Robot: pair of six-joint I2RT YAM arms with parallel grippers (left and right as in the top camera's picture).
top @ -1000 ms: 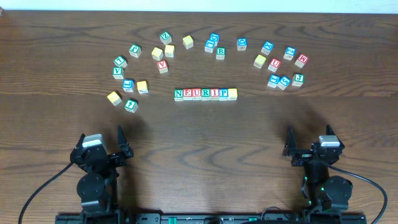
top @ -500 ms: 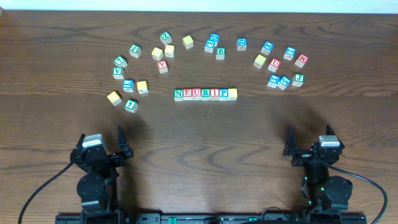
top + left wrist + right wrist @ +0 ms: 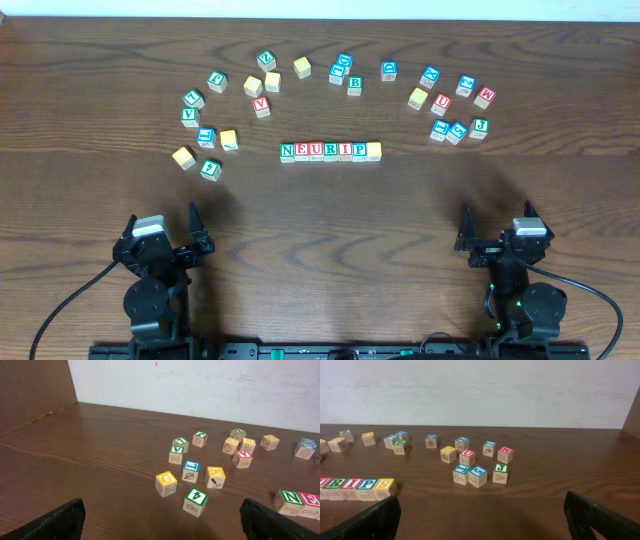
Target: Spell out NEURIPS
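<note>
Two arms rest nearest you: left gripper (image 3: pixel 162 215) and right gripper (image 3: pixel 497 212), both with jaws spread wide and empty. Beyond them, centred, NEURIPS (image 3: pixel 330 151) runs left to right, cubes touching, letters upright toward you. A careless reach would likely knock it crooked. Loose cubes (image 3: pixel 261 104) lie farther back.

Soft, even overhead light covers the dark brown wooden counter (image 3: pixel 320 215), leaving a pale sheen in the left wrist view. Small lettered wooden cubes (image 3: pixel 166 484) cast faint shadows. The left black end effector fingers (image 3: pixel 55 522) look blurred.
</note>
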